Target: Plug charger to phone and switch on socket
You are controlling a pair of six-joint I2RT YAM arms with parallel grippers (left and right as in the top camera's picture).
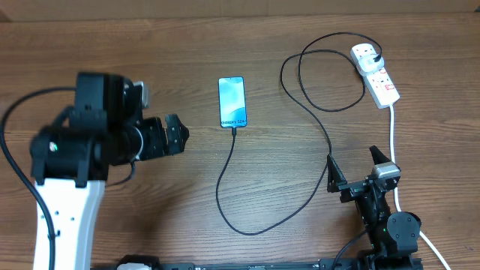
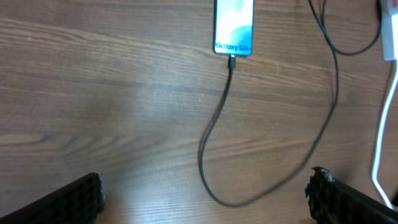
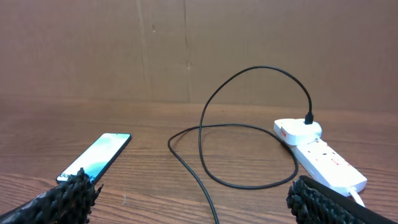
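The phone (image 1: 232,102) lies flat at mid-table, screen up and lit; it also shows as the phone (image 2: 234,28) and the phone (image 3: 96,157). The charger (image 1: 225,187) has its connector tip against the phone's near edge, seemingly inserted (image 2: 232,61). Its cable loops across the wood to a white plug (image 3: 309,118) seated in the far outlet of the socket (image 1: 377,73). My left gripper (image 1: 182,133) hangs open left of the phone, holding nothing. My right gripper (image 1: 352,159) stands open near the front right, with the cable running past its left finger.
The socket's thick white cord (image 1: 393,142) runs down the right side, past my right arm. A brown wall (image 3: 186,50) closes off the back of the table. Bare wood lies between the left gripper (image 2: 205,190) and the phone.
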